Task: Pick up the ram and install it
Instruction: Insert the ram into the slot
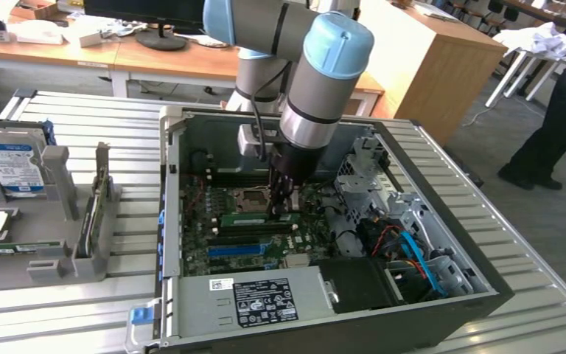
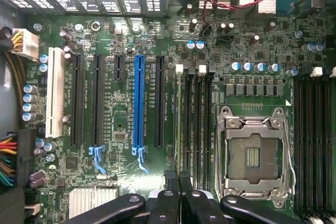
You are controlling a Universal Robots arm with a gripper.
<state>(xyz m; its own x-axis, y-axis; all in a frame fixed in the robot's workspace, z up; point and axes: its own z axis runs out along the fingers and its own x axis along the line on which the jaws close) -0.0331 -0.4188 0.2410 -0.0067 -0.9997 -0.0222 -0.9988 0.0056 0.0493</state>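
Arm (image 1: 315, 81) reaching down into the open computer case (image 1: 177, 147) on the table (image 1: 77, 310), end effector (image 2: 179, 183) clenched on the ram (image 1: 251, 219), edge-up on the motherboard (image 2: 119, 116) beside the CPU socket (image 2: 253, 153)

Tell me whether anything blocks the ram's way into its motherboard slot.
Nothing visible does. The ram lies right along the black memory slots beside the CPU socket, under the tips of the shut pincer, with no cable or part between them. Whether it is fully seated cannot be told.
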